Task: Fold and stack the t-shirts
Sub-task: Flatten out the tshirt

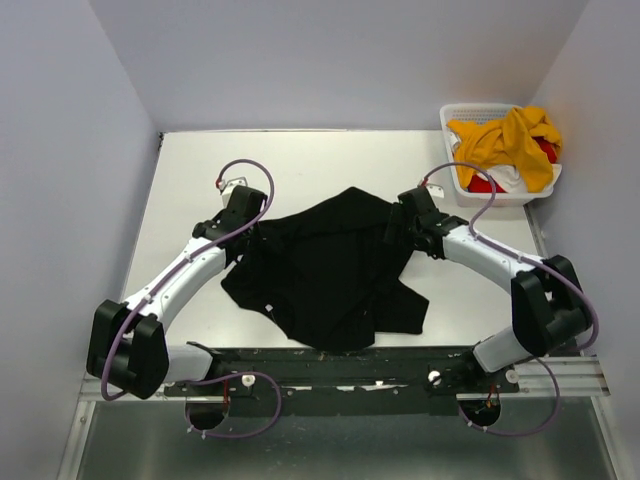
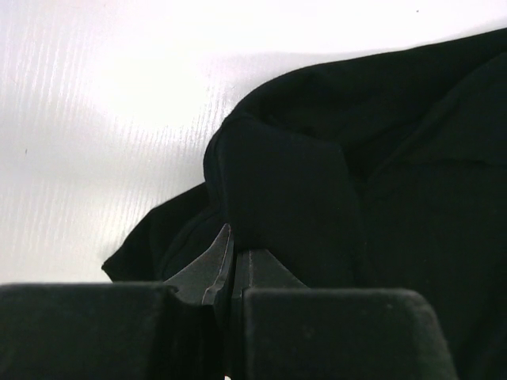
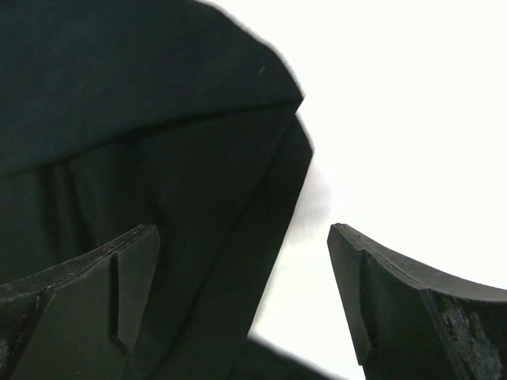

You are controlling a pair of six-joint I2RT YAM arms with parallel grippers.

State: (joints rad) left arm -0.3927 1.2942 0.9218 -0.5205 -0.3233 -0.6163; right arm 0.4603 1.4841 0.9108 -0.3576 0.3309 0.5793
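Slippage is my worry: my left fingers (image 2: 207, 275) are clamped on only a small fold of the black t-shirt (image 1: 330, 265), which lies crumpled in the middle of the surface (image 1: 300, 165), and a hard pull could free it. My right fingers (image 3: 119, 277) stand apart over the shirt's edge; closing there might catch nothing. Count: one black shirt out, and one basket (image 1: 455, 125) at upper right holding one yellow t-shirt (image 1: 510, 140), one red t-shirt (image 1: 480, 185), one white t-shirt (image 1: 508, 180).

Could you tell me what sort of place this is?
Probably a robotics lab cell: left arm and right arm bolted at the edge of a white table, plain walls boxing it in, a black t-shirt and white basket as props.
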